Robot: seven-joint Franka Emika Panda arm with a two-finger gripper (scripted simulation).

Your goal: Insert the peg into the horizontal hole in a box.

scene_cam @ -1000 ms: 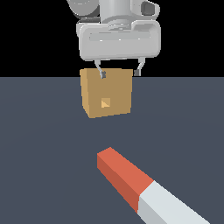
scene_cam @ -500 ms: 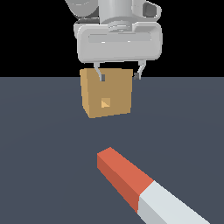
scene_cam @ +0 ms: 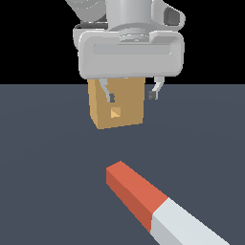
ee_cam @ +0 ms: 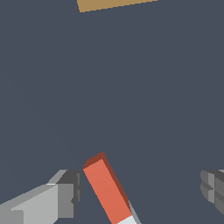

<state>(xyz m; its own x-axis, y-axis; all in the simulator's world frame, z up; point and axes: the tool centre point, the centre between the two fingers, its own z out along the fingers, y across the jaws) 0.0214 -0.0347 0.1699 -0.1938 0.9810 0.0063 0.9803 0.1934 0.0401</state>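
My gripper [scene_cam: 131,95] hangs above the floor [scene_cam: 48,158] with its jaws spread wide and nothing between them. In the exterior view the two fingertips [scene_cam: 111,97] stand well apart in front of the box [scene_cam: 117,103]; one overlaps the box face, the other sits just off the box's edge on the exterior view's right. In the wrist view my gripper [ee_cam: 140,192] shows one finger [ee_cam: 61,194] at each side of the frame, with the peg [ee_cam: 107,188] in the gap between them, nearer one finger than the other and touching neither.

The peg [scene_cam: 153,206] lies flat on the floor, well apart from the box. Its red-orange half points toward the box. Its white half runs off the frame edge in both views, so its far end is not visible. The peg lies at an angle to the line between my fingers.

The box rests on the floor beyond the peg. The hole [scene_cam: 115,113] is a small square opening in the lower part of the face that looks toward the peg. My hand hides the top of the box in the exterior view. In the wrist view only a strip of the box [ee_cam: 116,4] shows at the frame edge, and the hole is out of sight there.
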